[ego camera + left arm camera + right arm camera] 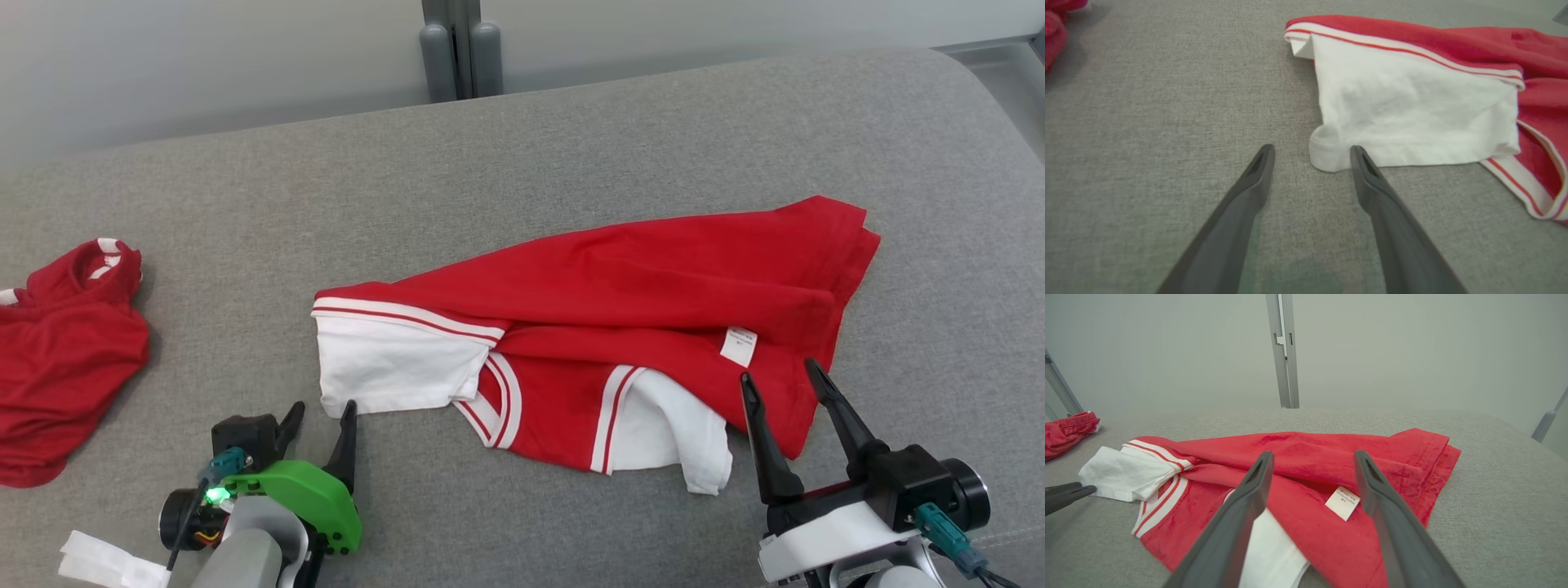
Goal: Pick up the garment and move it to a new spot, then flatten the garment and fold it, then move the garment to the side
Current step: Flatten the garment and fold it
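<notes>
The garment (637,286), a red jersey with white sleeves and striped trim, lies folded lengthwise on the grey surface (571,131), its small white tag (737,345) facing up. My left gripper (321,415) stands open at the near corner of the white left sleeve (1412,106), fingers apart with nothing between them; the sleeve's curled corner (1325,149) lies just beyond its tips. My right gripper (782,377) is open too, hovering over the jersey's near right edge (1355,543) close to the tag (1342,503).
A second red garment (57,351) lies bunched at the left edge. A crumpled white cloth or paper (102,562) sits by my left arm. A grey post (461,49) stands behind the far edge of the surface.
</notes>
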